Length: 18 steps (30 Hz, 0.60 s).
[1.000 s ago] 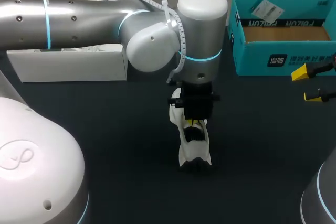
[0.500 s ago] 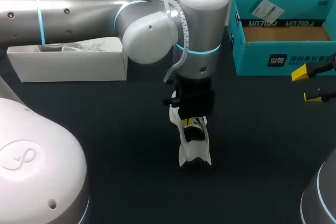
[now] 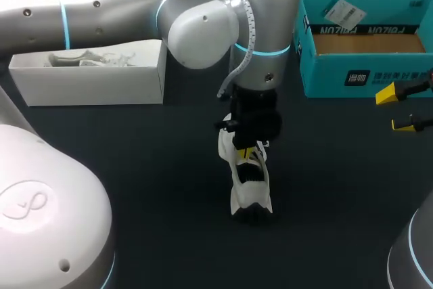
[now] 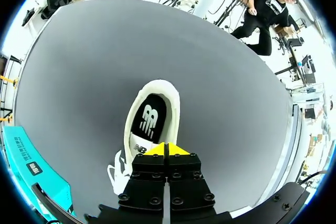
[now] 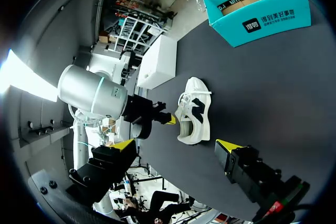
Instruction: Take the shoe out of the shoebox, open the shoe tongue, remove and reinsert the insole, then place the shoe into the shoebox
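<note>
White shoe (image 3: 250, 184) stands upright on the table (image 3: 135, 167), long axis running front to back, toe toward the far edge. Left gripper (image 4: 164, 149) is clenched, tips together, over the laces (image 4: 114, 174). Right gripper (image 5: 176, 145) is released, well apart.

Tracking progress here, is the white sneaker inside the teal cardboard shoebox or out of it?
Out. The white sneaker stands on the dark table, apart from the teal cardboard shoebox, whose floor shows bare.
</note>
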Each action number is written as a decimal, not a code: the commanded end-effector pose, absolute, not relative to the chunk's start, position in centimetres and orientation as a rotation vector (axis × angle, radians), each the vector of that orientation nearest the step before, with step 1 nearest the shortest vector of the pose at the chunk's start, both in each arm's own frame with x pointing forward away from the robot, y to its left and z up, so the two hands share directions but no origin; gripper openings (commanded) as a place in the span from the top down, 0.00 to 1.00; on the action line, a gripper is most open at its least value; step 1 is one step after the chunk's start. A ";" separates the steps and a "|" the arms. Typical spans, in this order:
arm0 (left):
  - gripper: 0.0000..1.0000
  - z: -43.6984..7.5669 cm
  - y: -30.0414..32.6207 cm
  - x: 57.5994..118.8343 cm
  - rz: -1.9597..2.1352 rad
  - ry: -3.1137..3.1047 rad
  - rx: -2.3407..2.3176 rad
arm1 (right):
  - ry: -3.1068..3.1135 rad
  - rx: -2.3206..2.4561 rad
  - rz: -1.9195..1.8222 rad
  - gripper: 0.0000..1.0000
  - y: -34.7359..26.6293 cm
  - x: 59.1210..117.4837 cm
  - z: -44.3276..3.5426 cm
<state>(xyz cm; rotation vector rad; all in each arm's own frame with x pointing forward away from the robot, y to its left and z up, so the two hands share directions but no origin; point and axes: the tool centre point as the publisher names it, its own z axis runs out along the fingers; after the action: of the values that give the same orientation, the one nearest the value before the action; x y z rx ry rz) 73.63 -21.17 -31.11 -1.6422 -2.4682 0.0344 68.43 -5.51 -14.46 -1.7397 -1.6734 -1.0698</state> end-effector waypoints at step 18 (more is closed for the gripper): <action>1.00 -30.9 -20.2 71.5 -0.052 -3.300 -0.437 | -1.673 -1.743 -1.069 0.00 -5.5 68.3 -14.5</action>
<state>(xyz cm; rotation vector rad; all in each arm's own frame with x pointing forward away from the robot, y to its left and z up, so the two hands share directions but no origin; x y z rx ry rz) 72.05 -20.84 -30.95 -0.9336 -2.9979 -0.1049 68.43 -5.51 -14.46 -1.7397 -1.6734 -1.0698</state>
